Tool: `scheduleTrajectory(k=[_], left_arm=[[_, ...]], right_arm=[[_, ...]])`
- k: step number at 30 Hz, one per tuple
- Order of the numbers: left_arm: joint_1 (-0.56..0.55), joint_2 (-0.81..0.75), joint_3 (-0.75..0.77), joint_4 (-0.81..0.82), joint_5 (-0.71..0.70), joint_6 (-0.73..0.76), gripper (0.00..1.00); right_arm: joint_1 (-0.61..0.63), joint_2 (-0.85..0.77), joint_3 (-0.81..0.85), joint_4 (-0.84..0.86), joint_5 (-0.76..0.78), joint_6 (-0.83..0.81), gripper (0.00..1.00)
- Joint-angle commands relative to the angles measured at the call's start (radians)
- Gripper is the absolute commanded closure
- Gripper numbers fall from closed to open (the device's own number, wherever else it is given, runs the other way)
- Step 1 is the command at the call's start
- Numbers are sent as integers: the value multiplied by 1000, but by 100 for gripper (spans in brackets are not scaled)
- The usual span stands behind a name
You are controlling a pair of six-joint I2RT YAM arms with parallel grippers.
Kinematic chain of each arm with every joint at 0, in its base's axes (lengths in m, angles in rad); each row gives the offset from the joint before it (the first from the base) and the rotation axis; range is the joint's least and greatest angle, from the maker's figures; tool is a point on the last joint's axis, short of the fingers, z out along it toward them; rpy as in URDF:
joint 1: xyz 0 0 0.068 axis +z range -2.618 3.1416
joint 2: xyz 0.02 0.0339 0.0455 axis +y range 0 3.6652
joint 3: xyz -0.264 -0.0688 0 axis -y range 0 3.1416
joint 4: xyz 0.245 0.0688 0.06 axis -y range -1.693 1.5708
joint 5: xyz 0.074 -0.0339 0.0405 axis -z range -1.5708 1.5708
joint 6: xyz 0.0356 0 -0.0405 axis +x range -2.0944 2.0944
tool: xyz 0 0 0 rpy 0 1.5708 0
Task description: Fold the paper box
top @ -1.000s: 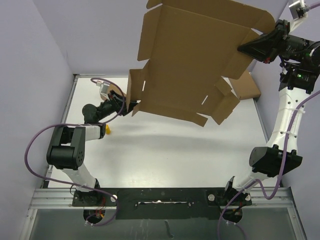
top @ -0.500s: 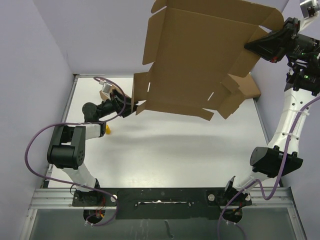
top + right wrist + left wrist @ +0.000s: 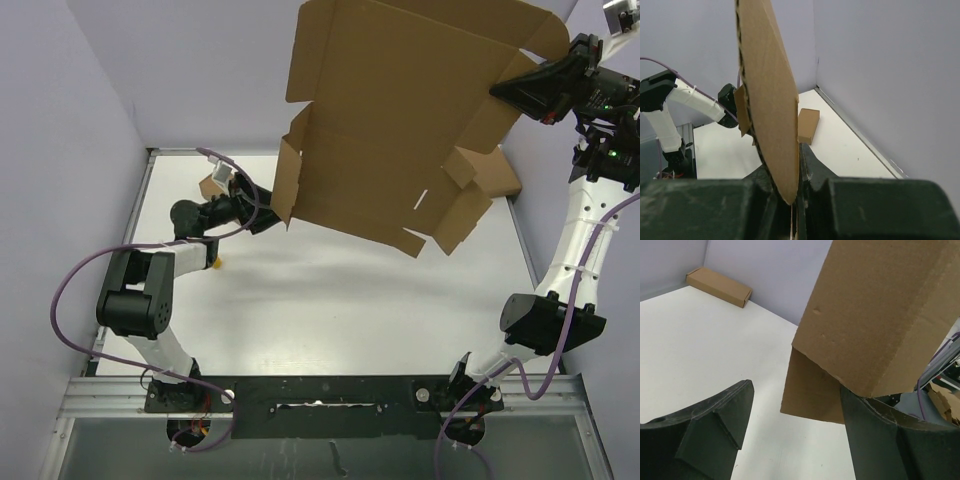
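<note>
Seen from above, the left arm (image 3: pixel 150 285) is reaching across the far left of the white counter (image 3: pixel 330 300). A small yellow object (image 3: pixel 216 263) is peeking out beside its forearm, too small to make out. Behind the wrist, a small cardboard box (image 3: pixel 212 186) is lying near the back wall, partly hidden by the arm and its purple cable (image 3: pixel 70 290).

The left gripper (image 3: pixel 262 210) is holding its jaws spread wide, closed on nothing. In its wrist view, a lower corner flap of the paper box is hanging between the two black fingers (image 3: pixel 715 425), close against the right-hand one. Whether cardboard and finger are touching cannot be told.

The paper box (image 3: pixel 400 110) is hanging unfolded in the air above the back of the counter, tilted, with its top edge cut off by the picture. Its flaps, tabs and slits are showing along the left and lower edges.

At the upper right, the right gripper (image 3: pixel 500 92) is pinching the box's right edge, its jaws pressed together on the sheet. Its wrist view is showing the cardboard edge-on, running down between the fingers.

A second small box (image 3: pixel 497 172) is lying by the right wall, largely covered by the hanging flaps.
</note>
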State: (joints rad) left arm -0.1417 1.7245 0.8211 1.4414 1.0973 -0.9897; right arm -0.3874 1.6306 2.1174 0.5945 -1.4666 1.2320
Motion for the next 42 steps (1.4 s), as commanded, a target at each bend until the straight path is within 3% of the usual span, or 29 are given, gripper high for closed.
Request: scheduleTrajectory(k=[1, 14, 20, 26, 33, 37, 42], left_arm=[[-32, 27, 49, 70, -22, 51, 30], [-83, 122, 158, 70, -165, 98, 33], [-96, 161, 227, 70, -196, 71, 44], [-95, 166, 239, 69, -206, 45, 46], [-56, 130, 159, 69, -193, 20, 39], [11, 112, 93, 71, -188, -76, 39], [95, 9, -71, 73, -178, -117, 38]], right_arm=[[-8, -17, 28, 46, 64, 41, 100], [-7, -29, 7, 102, 80, 97, 100], [-8, -28, 5, 105, 78, 96, 100], [-17, -23, 1, 107, 77, 92, 100], [-42, -11, -37, 105, 75, 67, 100], [-49, -15, -83, 100, 75, 46, 100], [-50, -40, -240, 88, 84, 8, 100]])
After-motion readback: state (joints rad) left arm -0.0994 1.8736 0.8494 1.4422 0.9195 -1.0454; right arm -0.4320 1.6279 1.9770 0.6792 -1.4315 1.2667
